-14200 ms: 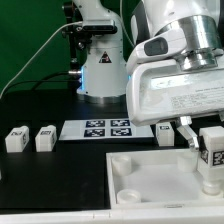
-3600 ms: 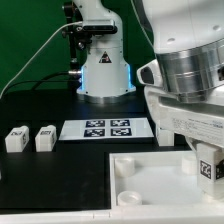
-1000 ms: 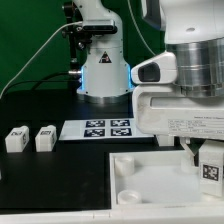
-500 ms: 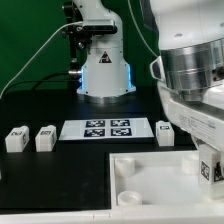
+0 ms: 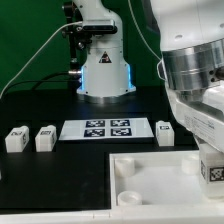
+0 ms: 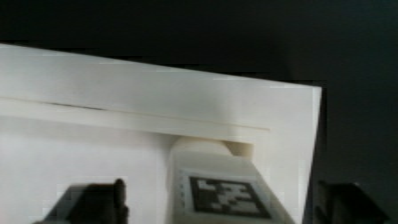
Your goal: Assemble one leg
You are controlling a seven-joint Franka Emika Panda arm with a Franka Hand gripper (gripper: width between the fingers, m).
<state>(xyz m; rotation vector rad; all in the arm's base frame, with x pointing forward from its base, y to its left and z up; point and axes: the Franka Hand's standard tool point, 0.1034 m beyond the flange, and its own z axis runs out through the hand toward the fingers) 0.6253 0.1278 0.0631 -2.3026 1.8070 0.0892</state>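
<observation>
One leg [image 5: 212,170], a small white block with a tag, stands upright at the corner of the white tray-like part [image 5: 150,190] on the exterior view's right. My gripper [image 5: 212,160] is straight above it, and its body hides the leg's top. In the wrist view the leg [image 6: 226,185] stands between my fingers [image 6: 96,205], with white tray [image 6: 107,110] showing in the gap on each side. The jaws stand apart from the leg, so my gripper [image 6: 222,212] is open.
Two more legs [image 5: 14,139] [image 5: 45,138] lie on the black table at the exterior view's left, and a third [image 5: 166,133] lies beside the marker board [image 5: 105,129]. The robot base [image 5: 103,70] stands at the back. The tray has round corner sockets [image 5: 122,168].
Over the last second my hand has turned about its upright axis above the leg. The leg has stayed at the tray's corner, and the other legs have not moved.
</observation>
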